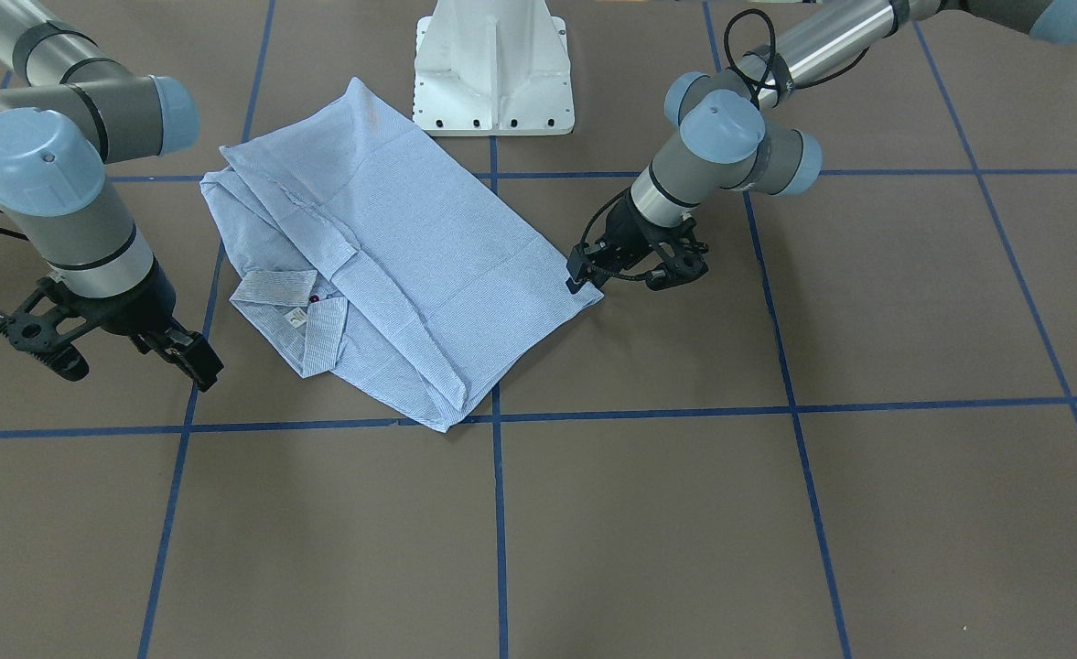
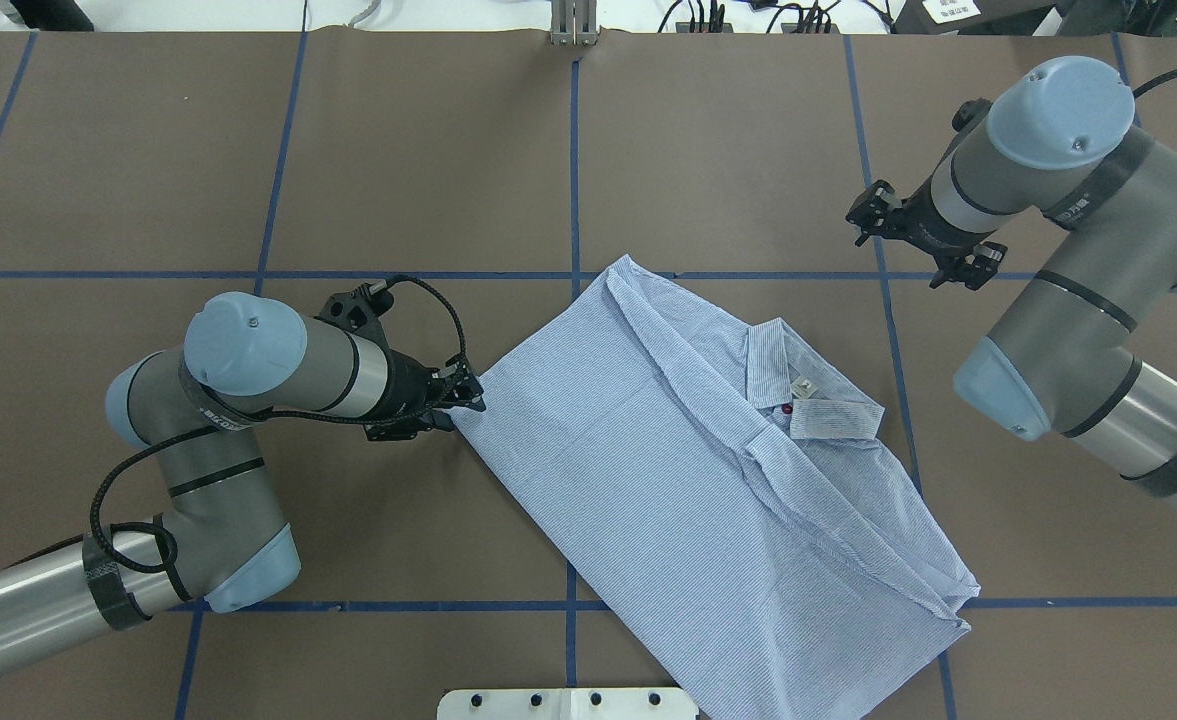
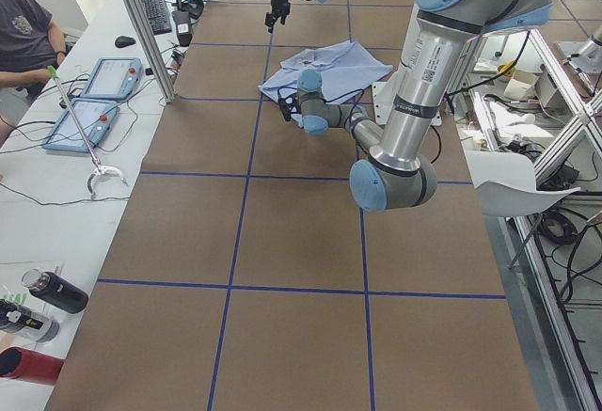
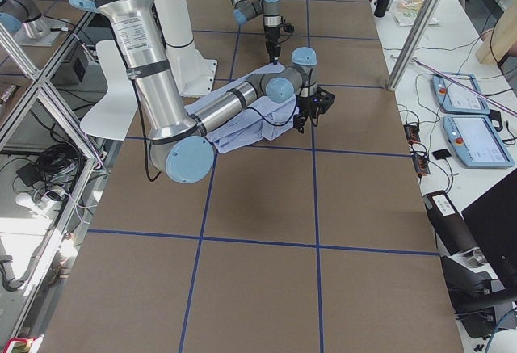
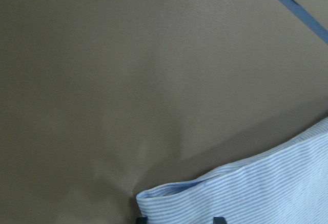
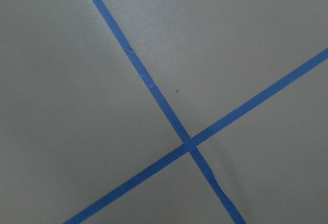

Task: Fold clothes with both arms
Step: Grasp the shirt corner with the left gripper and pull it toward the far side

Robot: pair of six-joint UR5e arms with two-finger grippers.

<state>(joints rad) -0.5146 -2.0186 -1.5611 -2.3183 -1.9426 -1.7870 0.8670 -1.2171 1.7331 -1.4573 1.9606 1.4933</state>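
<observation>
Clock calls are on the overhead view: 6 = robot side, dial centred on the shirt.

Nearest, at 6–7: white pedestal base [image 2: 568, 703], a flat plate with dark bolt holes, just beside the shirt's near end.

Shirt [image 2: 648, 470]: light blue/white fine stripe, thin woven cloth. It lies flat mid-table on the table [image 2: 398, 150], across the centre line of blue tape [image 2: 573, 150]. It is folded to a rough rectangle set diagonally, long axis about 10:30 to 4:30. The 9 o'clock half is one smooth panel with faint creases. The 3 o'clock half is stacked folds with ridged, rumpled edges. Collar [image 2: 833, 418] lies open at about 2. A white neck label [image 2: 803, 385] and one dark red button [image 2: 786, 408] show between its flaps.

Table surface: matte brown sheet, tape laid in a square grid.

Left gripper [image 2: 456, 405]: at 9–10, down at table level on the shirt's pointed corner. The left wrist view shows that hemmed corner [image 5: 169, 190] lying between two dark fingertips [image 5: 219, 221] that stand apart. Jaws spread, not clamped on the cloth.

Farthest, right gripper [image 1: 140, 371]: at 1–2, well apart from the shirt and above the table. Jaws wide apart, nothing in them. Its wrist camera looks down on a tape crossing [image 6: 189, 144].
</observation>
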